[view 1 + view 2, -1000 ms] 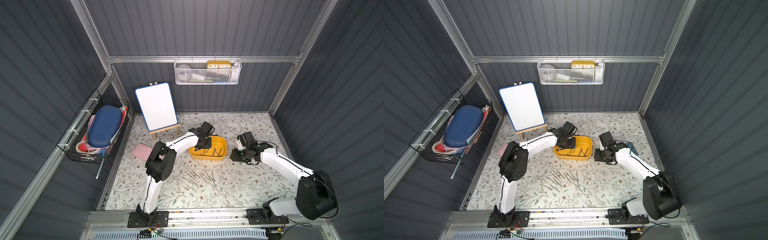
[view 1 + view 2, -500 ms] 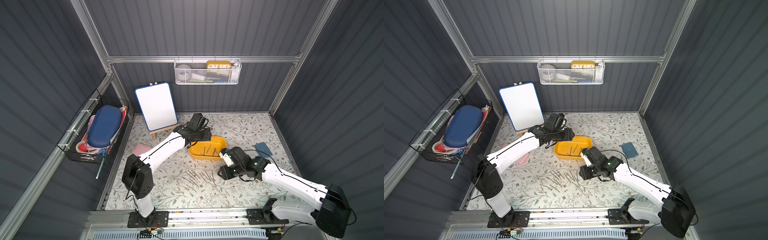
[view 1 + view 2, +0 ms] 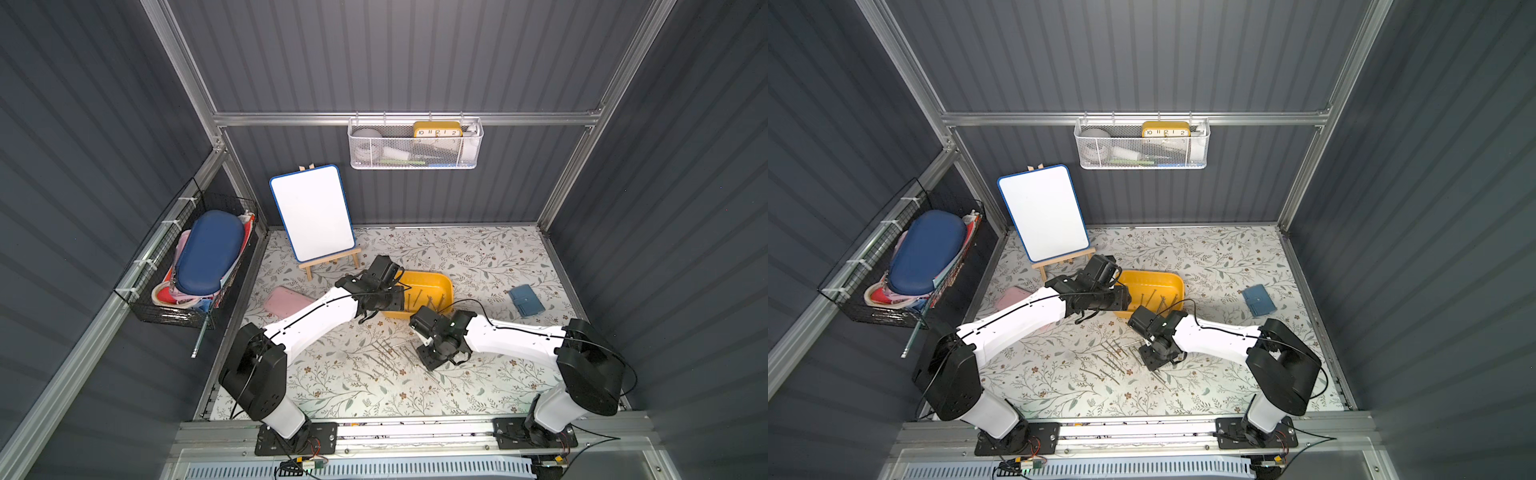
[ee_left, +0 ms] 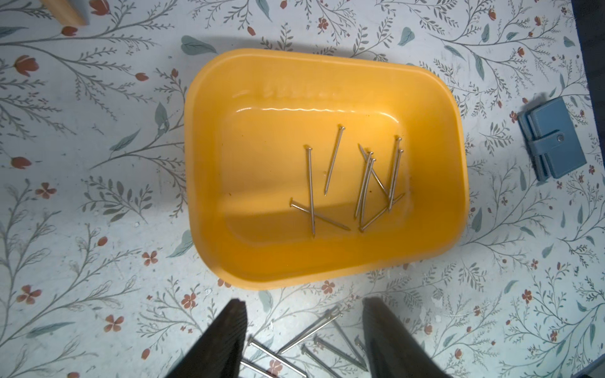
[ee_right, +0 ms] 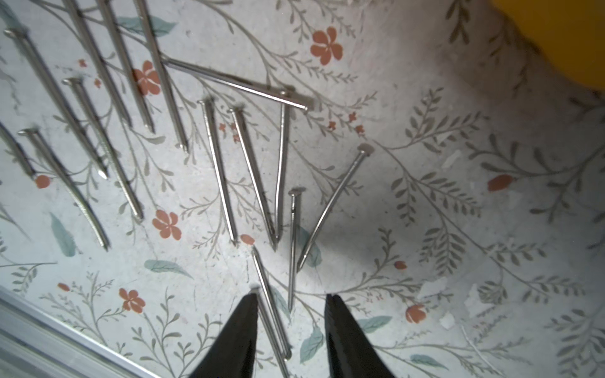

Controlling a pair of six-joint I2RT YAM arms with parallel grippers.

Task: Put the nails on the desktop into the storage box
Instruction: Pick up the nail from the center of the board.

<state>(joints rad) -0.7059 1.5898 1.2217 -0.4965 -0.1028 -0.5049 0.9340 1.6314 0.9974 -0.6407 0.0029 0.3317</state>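
Left wrist view: nine nails (image 4: 311, 189) lie inside the one storage box (image 4: 209, 163). The left fingers (image 4: 234, 317), spread wide and empty, hover just beside it. Roughly fifteen more nails lie on the surface (image 4: 65, 163) near the box. The right fingers (image 5: 249, 309), partly open, straddle two, gripping neither.

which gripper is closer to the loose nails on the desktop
Right. The right gripper is down at the loose nails, its jaws straddling two. The left gripper hovers higher, by the storage box wall that faces them.
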